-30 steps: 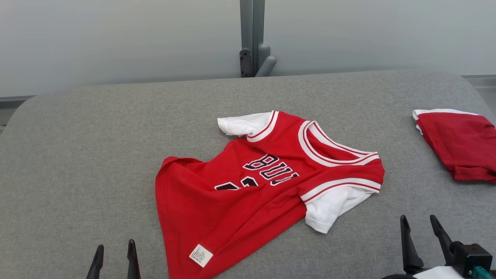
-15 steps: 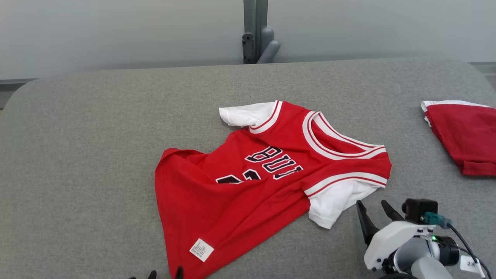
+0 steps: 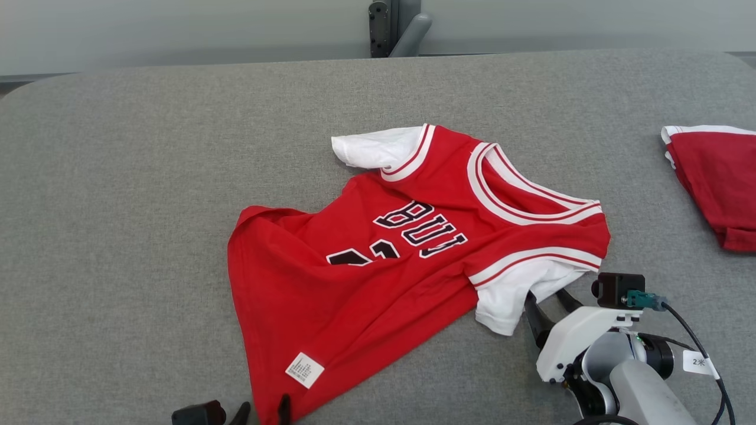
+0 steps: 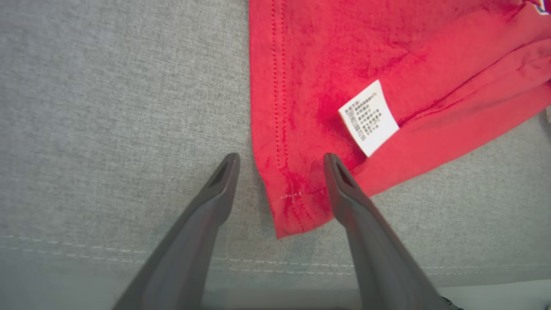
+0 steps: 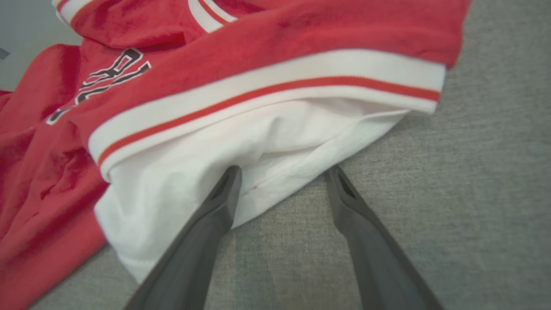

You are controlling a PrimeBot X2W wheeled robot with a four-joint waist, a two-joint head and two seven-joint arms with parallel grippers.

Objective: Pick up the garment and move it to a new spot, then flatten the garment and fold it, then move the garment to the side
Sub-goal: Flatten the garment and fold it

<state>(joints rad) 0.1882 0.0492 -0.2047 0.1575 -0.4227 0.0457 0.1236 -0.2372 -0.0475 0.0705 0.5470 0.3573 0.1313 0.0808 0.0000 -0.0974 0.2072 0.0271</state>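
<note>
Red cloth first: one jersey (image 3: 384, 260) lies rumpled in the middle of the grey padded table (image 3: 118, 177), lettering up. It has two white sleeves and one white care label (image 4: 368, 117) near its lower hem corner. A second red garment (image 3: 714, 177) sits well apart at the table's right edge. My left gripper (image 4: 280, 159) has its fingers spread, straddling that hem corner, one over red cloth and one over bare grey. My right gripper (image 5: 284, 170) is likewise spread, one finger over the edge of the nearer white sleeve (image 3: 508, 298), the other over the table.
</note>
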